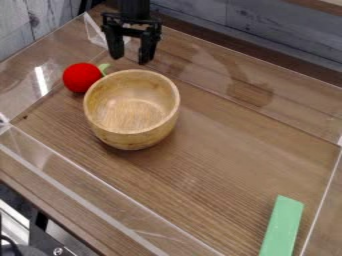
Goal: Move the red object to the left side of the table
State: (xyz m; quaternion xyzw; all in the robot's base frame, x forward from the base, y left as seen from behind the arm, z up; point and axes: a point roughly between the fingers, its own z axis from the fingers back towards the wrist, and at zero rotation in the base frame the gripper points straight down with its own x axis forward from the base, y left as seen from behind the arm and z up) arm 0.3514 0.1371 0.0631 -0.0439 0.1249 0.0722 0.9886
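Beside bowl, red object's (82, 77) green bit right.

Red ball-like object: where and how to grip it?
Probably pinch the red ball-like object by its round body from above, fingers on the sides facing away from and toward the camera: its right side sits close against the wooden bowl, leaving little finger room there.

- Bowl (131, 110): wood by look, pale tan, smooth, faint sheen.
- Red object (82, 77): matt surface, no bright highlight.
- Table (214, 150): dark brown wood-grain surface, smooth, low sheen.
- Low side wall (40, 58): clear, plastic-like, glossy.
- Green block (281, 228): matt, smooth face.
- Gripper (131, 48): black, mostly matt; exact material unclear.
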